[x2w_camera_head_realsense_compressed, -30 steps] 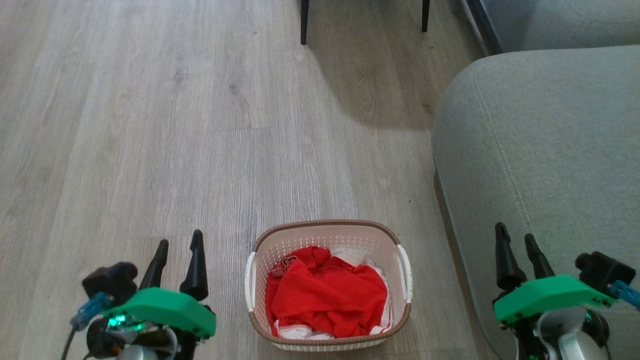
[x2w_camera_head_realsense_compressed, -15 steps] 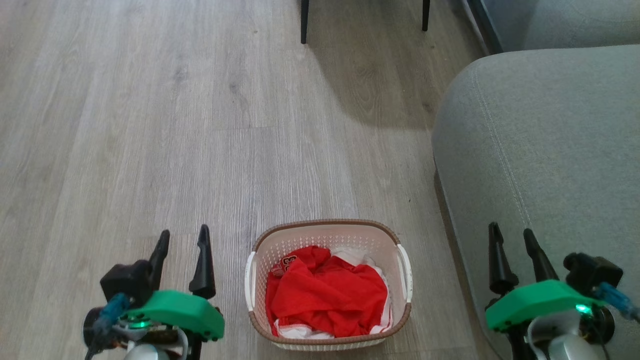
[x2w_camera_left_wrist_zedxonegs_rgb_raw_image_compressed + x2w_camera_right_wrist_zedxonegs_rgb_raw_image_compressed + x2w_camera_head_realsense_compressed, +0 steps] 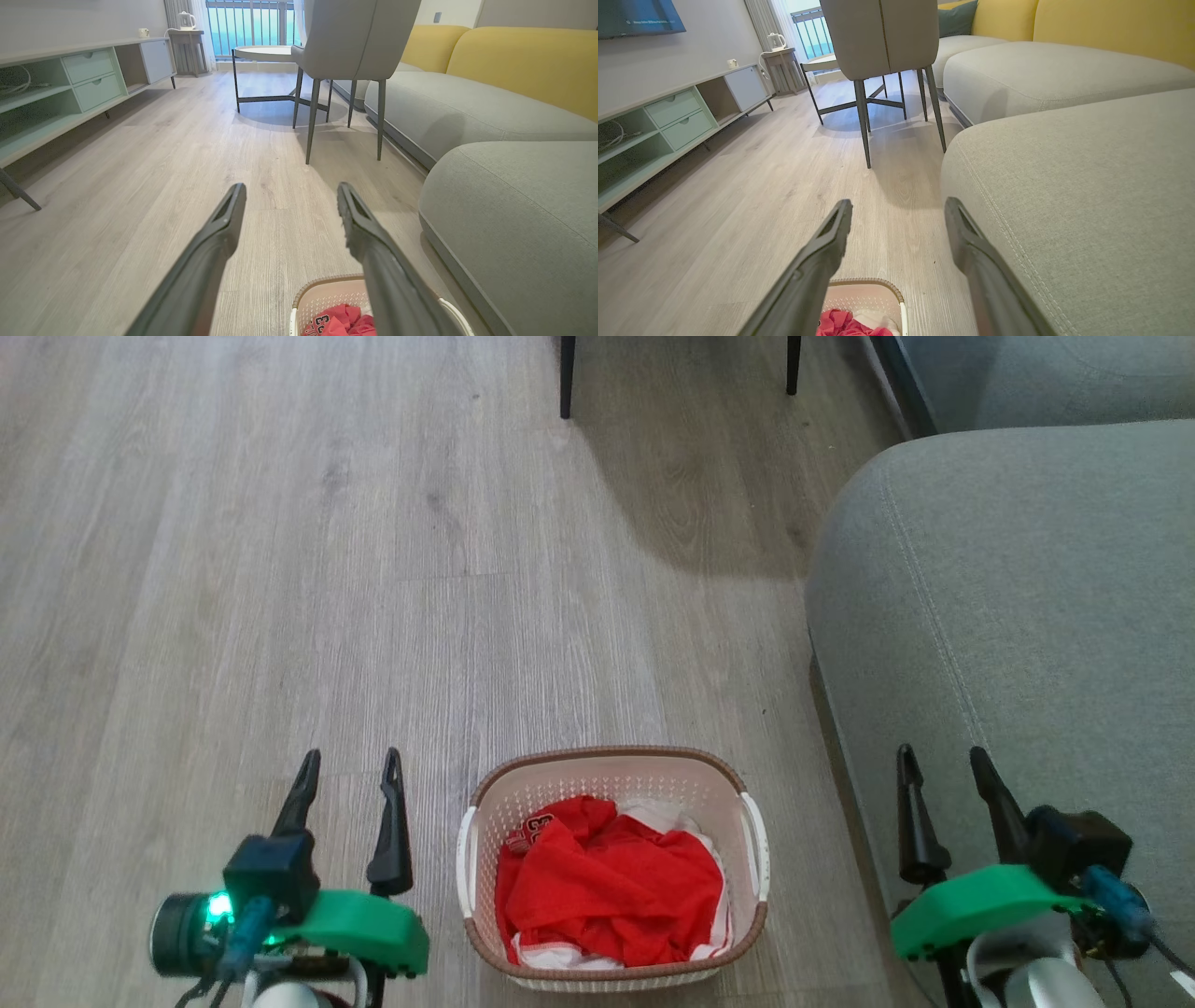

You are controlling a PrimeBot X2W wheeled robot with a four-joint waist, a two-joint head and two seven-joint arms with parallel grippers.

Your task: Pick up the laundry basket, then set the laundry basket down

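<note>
1. the left pincer point(image 3: 351, 758) hovers at the lower left of the head view, its two dark fingers spread apart and holding nothing.
2. the right pincer point(image 3: 941, 754) hovers at the lower right, its fingers likewise parted and empty, in front of the edge of the grey sofa point(image 3: 1008, 616).
3. the laundry basket point(image 3: 611, 752) stands upright on the wooden floor point(image 3: 280, 569) between the two pincers and is touched by neither; one white side handle faces each pincer.
4. the left pincer is near the basket's left handle, with a strip of bare floor between them; the right pincer is farther from the right handle.
5. in the left wrist view the basket's rim shows at the bottom edge, partly behind the right finger; in the right wrist view it sits at the bottom edge, partly behind the left finger.
6. inside the basket lies a crumpled red garment point(image 3: 607, 891) with some white cloth under it.
7. the sofa runs close along the basket's right side; dark chair legs point(image 3: 567, 378) stand well beyond it on the floor.
</note>
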